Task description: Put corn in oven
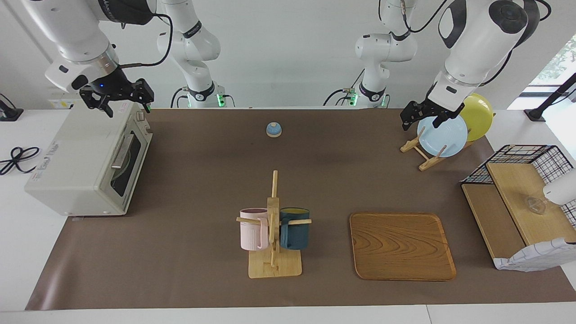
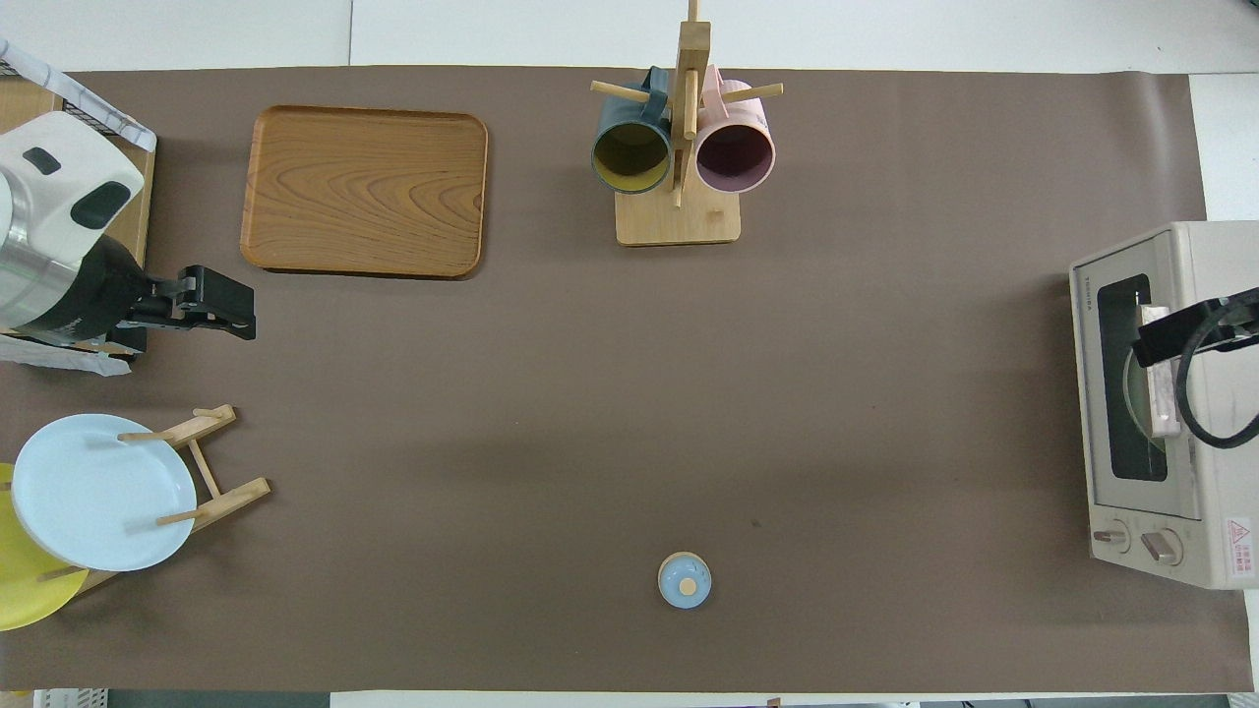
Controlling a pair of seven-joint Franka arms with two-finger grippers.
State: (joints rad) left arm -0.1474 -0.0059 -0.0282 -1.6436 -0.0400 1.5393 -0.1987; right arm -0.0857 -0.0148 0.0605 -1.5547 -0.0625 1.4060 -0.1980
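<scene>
Oven [image 1: 85, 164] sitting door-closed at the right arm's end of the counter [image 1: 202, 189], right end effector [image 1: 122, 101] hovering released over its top, left end effector [image 1: 425, 118] waiting released over the plate rack [image 1: 423, 153].

Small brand print on oven [image 2: 1144, 393] door frame, red warning label, both illegible

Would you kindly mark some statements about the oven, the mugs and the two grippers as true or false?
1. The oven door is shut. True.
2. The right gripper holds the corn. False: it is open and empty, in the air over the oven's top; no corn is in view.
3. Two mugs hang on the mug rack. True: a pink mug and a dark blue mug.
4. The left gripper is over the tray. False: it hangs, open, by the blue plate on the plate stand.
5. The bell sits on the tray. False: it sits on the mat, nearer to the robots than the mug rack.
</scene>
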